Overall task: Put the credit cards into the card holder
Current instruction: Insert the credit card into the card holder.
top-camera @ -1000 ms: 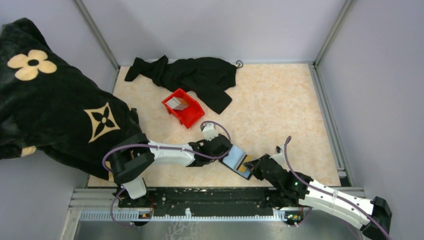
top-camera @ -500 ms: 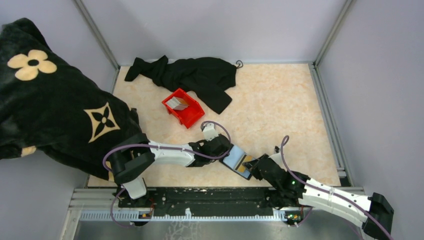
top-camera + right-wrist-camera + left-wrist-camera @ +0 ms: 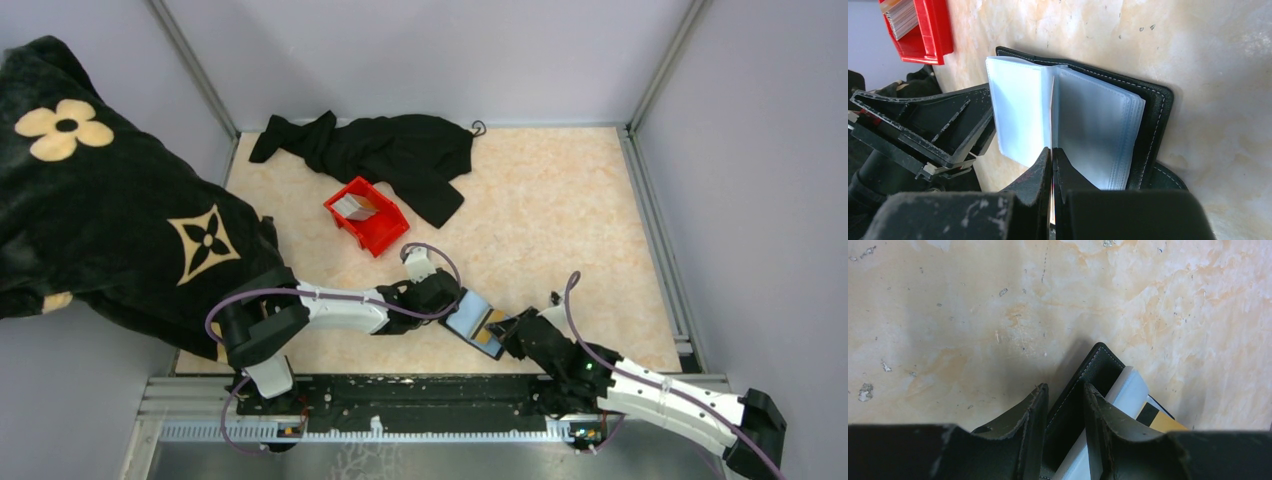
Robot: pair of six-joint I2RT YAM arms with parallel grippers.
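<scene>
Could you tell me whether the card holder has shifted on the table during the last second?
No, the card holder keeps its spot below-right of the red bin.

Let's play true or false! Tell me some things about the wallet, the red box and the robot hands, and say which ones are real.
1. The holder lies open. True.
2. The bin is empty. False: cards sit in it.
3. The left gripper is at the holder's black cover. True.
4. The right gripper is wide open. False: its fingers are pinched shut, seemingly on a thin card at the holder.
5. The cloth covers the bin. False: it lies on the table beyond the bin, which is uncovered.
</scene>
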